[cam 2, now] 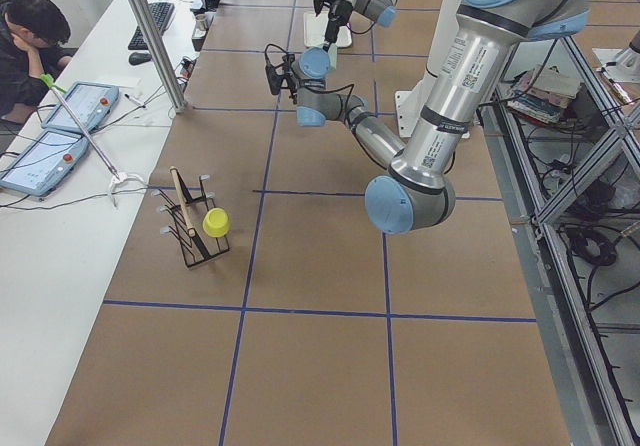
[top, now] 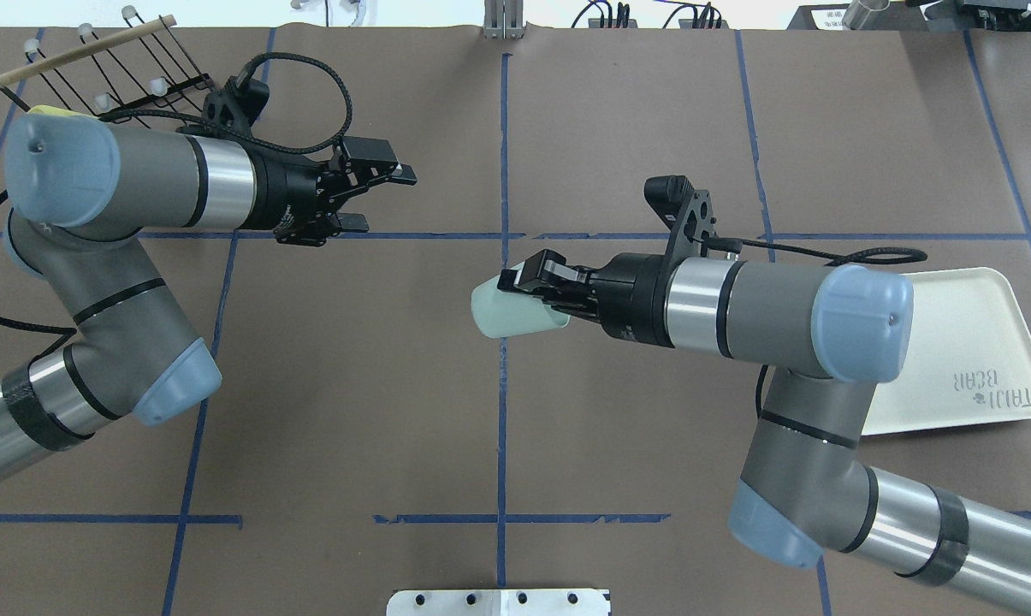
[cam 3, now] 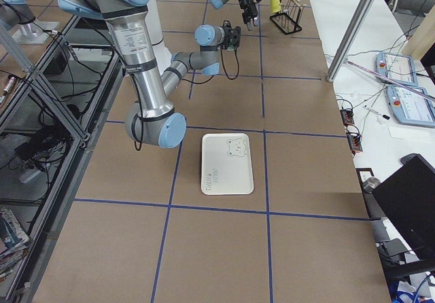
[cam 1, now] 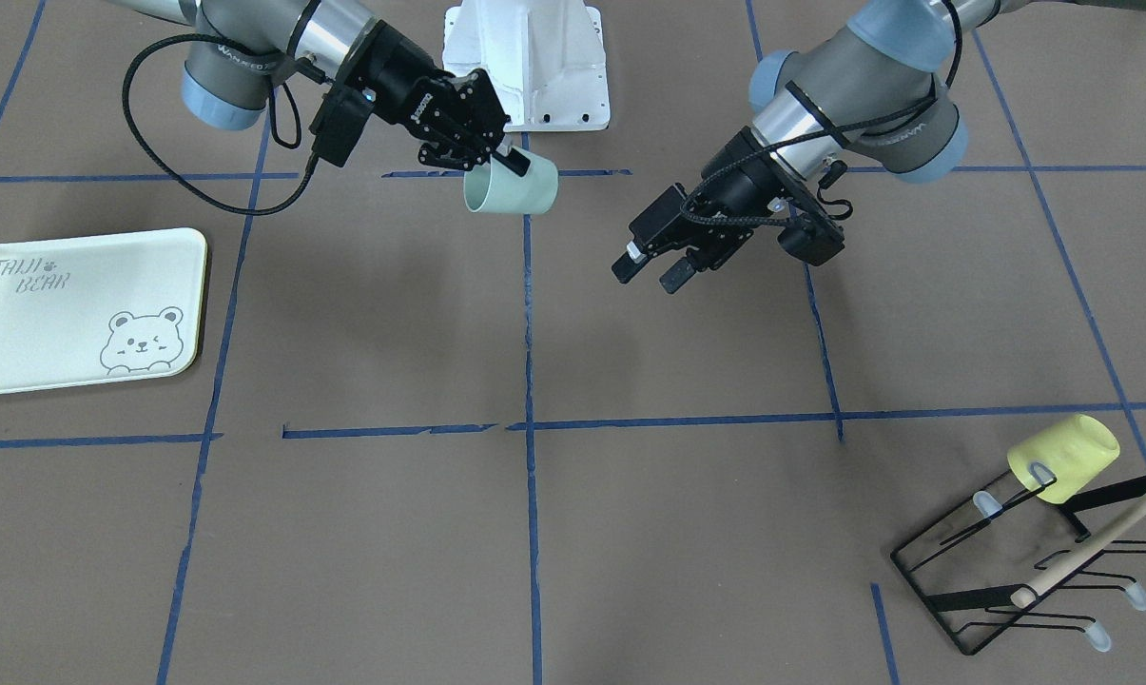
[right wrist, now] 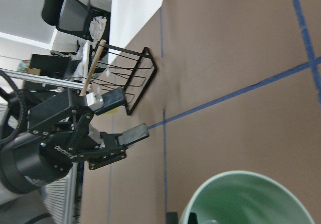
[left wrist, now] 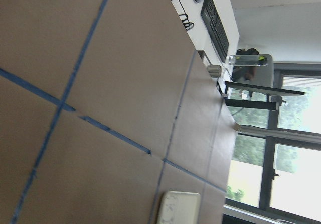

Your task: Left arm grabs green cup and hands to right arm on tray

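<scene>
My right gripper (top: 525, 287) is shut on the rim of the pale green cup (top: 515, 310) and holds it tilted on its side above the table's middle line. In the front view the cup (cam 1: 515, 188) hangs below that gripper (cam 1: 509, 160). The right wrist view looks into the cup's mouth (right wrist: 251, 199). My left gripper (top: 387, 199) is open and empty, a short way from the cup, also seen in the front view (cam 1: 649, 276) and the right wrist view (right wrist: 120, 117). The cream tray (top: 968, 351) lies flat and bare on the right arm's side (cam 1: 78, 309).
A black wire rack (cam 1: 1039, 561) with a wooden bar stands on the left arm's side with a yellow cup (cam 1: 1065, 457) hung on it. The robot's white base (cam 1: 530, 57) is at the table's back edge. An operator sits at the desk in the exterior left view (cam 2: 30, 41).
</scene>
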You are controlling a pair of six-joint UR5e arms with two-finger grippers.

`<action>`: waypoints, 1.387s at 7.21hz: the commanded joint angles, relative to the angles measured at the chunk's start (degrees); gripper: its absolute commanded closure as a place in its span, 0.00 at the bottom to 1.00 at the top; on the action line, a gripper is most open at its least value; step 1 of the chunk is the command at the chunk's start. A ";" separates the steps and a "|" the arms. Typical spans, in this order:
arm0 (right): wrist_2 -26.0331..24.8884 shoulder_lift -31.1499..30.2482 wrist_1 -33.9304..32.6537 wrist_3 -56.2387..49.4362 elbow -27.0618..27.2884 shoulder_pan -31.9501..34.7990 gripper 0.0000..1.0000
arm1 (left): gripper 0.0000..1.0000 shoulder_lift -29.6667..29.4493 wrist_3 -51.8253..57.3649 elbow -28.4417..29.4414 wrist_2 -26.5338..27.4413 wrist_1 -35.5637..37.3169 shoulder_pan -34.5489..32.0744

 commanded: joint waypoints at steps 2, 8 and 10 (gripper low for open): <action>9.51 0.17 -39.48 -22.01 6.81 8.25 1.00 | 0.00 0.37 29.12 -2.95 -1.55 30.45 -5.23; 9.42 -21.91 -47.00 -51.90 18.53 17.48 1.00 | 0.00 22.74 94.00 -9.31 -17.07 51.38 -31.29; 14.24 -32.75 -37.62 -58.72 18.18 23.09 1.00 | 0.00 31.79 101.36 -7.46 -24.03 51.39 -43.96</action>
